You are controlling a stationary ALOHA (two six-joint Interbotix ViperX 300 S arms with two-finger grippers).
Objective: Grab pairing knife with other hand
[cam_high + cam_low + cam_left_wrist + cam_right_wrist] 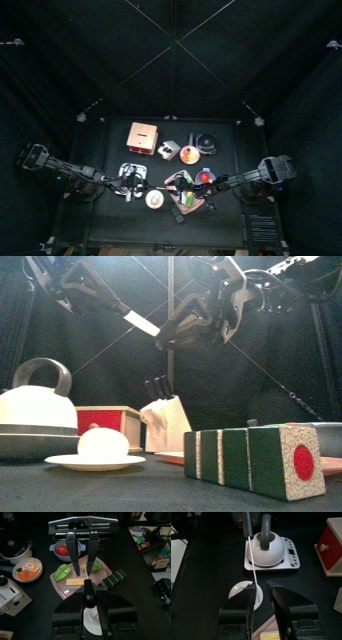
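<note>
**Position of the knife.** The knife (142,323) is held in the air above the middle of the surface (134,494), well clear of everything standing on it. It spans the gap between the two arms. In the front view its pale blade slopes downward from the left arm toward the right arm.

**Governing relation.** The long axis of the knife runs from one end effector to the other. In the right wrist view the blade (252,562) appears edge-on as a thin white line. It leads straight into the gap of the right end effector (260,588) and lies close to one jaw, not centred. The kettle (268,544) is far below it. The right arm is the receiving arm and is already at the blade end, so the remaining approach is judged to be very short.

**Left end effector.** The left end effector (87,594) is closed on the handle end of the knife and carries it.

**Right end effector.** The right end effector is partly open, with a narrow gap between its jaws. The jaws flank the blade but do not appear to clamp it. Contact with the nearer jaw cannot be confirmed.

**Judgement.** Closing on the flat of the blade calls for centring it first. The thin steel could slip or twist.
</note>
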